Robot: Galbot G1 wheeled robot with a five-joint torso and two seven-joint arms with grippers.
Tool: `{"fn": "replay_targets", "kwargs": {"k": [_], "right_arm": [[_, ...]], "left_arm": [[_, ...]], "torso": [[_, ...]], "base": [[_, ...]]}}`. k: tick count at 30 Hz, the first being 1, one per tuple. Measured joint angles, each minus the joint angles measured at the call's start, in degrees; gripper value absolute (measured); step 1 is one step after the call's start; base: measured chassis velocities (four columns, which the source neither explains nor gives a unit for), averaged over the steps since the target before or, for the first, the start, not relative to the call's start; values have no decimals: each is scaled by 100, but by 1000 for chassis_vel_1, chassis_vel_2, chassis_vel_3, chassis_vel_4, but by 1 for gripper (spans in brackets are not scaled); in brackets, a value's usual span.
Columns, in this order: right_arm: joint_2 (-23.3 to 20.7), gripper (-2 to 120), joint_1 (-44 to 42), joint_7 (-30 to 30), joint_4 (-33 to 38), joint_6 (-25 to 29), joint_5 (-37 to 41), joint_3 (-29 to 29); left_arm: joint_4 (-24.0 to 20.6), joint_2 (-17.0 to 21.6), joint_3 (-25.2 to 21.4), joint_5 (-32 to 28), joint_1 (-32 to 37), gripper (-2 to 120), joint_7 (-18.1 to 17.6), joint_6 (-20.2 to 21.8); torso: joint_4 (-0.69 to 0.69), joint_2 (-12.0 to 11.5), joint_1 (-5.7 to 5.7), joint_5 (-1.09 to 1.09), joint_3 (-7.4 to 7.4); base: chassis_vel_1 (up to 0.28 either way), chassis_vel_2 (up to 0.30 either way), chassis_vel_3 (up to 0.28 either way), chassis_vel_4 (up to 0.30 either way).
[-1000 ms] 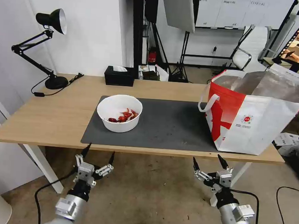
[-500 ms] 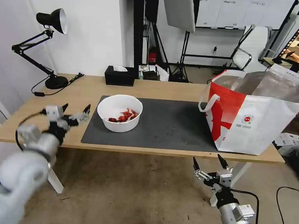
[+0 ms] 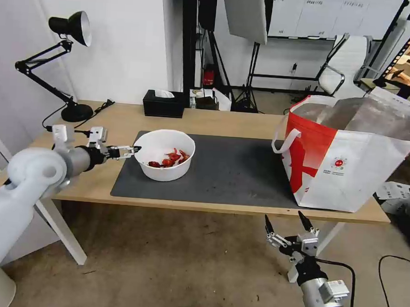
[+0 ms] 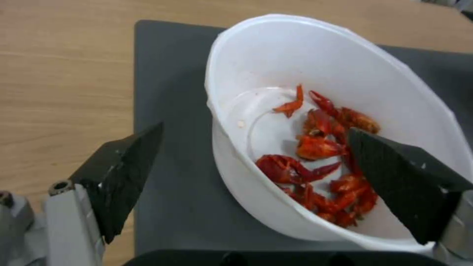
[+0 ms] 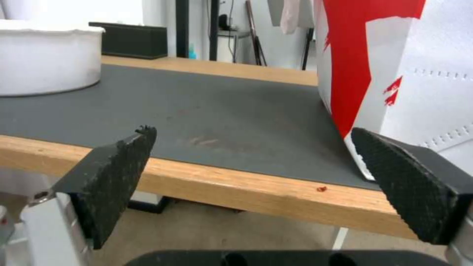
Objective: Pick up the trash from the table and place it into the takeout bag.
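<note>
The trash in view is a white round paper bowl (image 3: 164, 154) with red food scraps, standing on the left part of the dark grey mat (image 3: 232, 169) on the table (image 3: 74, 164). My left gripper (image 3: 133, 149) is open at the bowl's left rim. In the left wrist view one finger is outside the bowl's (image 4: 276, 111) wall over the mat (image 4: 167, 74) and the other is above the scraps, so the gripper (image 4: 255, 129) straddles the wall. The takeout bag (image 3: 347, 167) stands open at the table's right end. My right gripper (image 3: 283, 217) hangs open below the front edge, near the bag (image 5: 394, 74).
A black desk lamp (image 3: 77, 113) stands at the table's back left corner and a black tissue box (image 3: 163, 103) at the back edge. Light stands and a white chair (image 3: 347, 65) are behind the table. The mat between bowl and bag is bare.
My left arm rose from below the table's front edge, swung out to the left, then reached in to the bowl's left rim. The right arm has not moved.
</note>
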Motion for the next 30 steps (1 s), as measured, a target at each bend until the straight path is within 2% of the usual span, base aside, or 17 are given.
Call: {"fn": "replay_targets", "kwargs": {"k": [1, 8, 16, 19, 22, 23, 25, 27, 29, 30], "right_arm": [[0, 100, 0, 0, -1, 0, 0, 0], [0, 100, 1, 0, 0, 0, 1, 0], [0, 100, 1, 0, 0, 0, 1, 0], [0, 100, 1, 0, 0, 0, 1, 0], [0, 100, 1, 0, 0, 0, 1, 0], [0, 100, 1, 0, 0, 0, 1, 0], [0, 100, 1, 0, 0, 0, 1, 0], [0, 100, 1, 0, 0, 0, 1, 0], [0, 100, 1, 0, 0, 0, 1, 0], [0, 100, 1, 0, 0, 0, 1, 0]], "left_arm": [[148, -40, 176, 40, -155, 100, 0, -4], [610, -264, 503, 160, -463, 100, -53, -45], [683, -423, 719, 172, -639, 100, -268, -142], [742, -438, 773, 172, -705, 93, -322, -144], [840, -436, 866, 164, -803, 80, -338, -156], [840, -436, 866, 164, -803, 80, -338, -156], [913, -460, 954, 159, -861, 69, -309, -158], [929, -473, 985, 158, -875, 66, -304, -154], [941, -499, 1052, 150, -895, 55, -297, -92], [941, -499, 1052, 150, -895, 55, -297, -92]], "torso": [[0, 0, 0, 1, 0], [0, 0, -1, 0, 0], [0, 0, -1, 0, -1], [0, 0, -1, 0, -1], [0, 0, -1, 0, -1], [0, 0, -1, 0, -1], [1, 0, -1, 0, -1], [0, 0, -1, 0, -1], [0, 0, -1, 0, -1], [0, 0, -1, 0, -1]], "base": [[0, 0, 0, 0], [0, 0, 0, 0], [0, 0, 0, 0], [0, 0, 0, 0], [0, 0, 0, 0], [0, 0, 0, 0], [0, 0, 0, 0], [0, 0, 0, 0], [0, 0, 0, 0], [0, 0, 0, 0]]}}
